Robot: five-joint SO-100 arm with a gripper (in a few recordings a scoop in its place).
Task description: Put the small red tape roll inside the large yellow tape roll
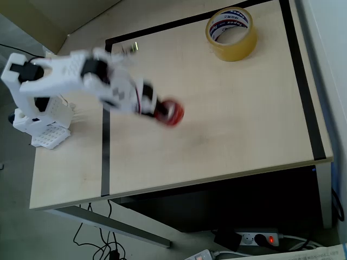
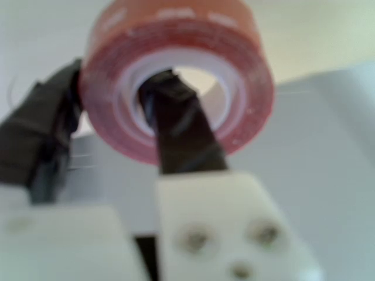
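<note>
The small red tape roll (image 1: 173, 112) hangs above the middle-left of the table, blurred by motion, with my gripper (image 1: 164, 112) shut on it. In the wrist view the red roll (image 2: 246, 88) is close up, one black finger (image 2: 181, 126) through its pale core and the other finger (image 2: 41, 129) against its outer left wall; my gripper (image 2: 111, 99) pinches that wall. The large yellow tape roll (image 1: 232, 33) lies flat near the table's far edge, right of centre, its white core with lettering facing up. It lies far from the red roll.
The wooden table (image 1: 227, 124) carries black tape lines: one along the left (image 1: 105, 146), one along the right (image 1: 303, 86). My white arm base (image 1: 40, 116) stands at the table's left edge. A power strip (image 1: 260, 237) lies on the floor below.
</note>
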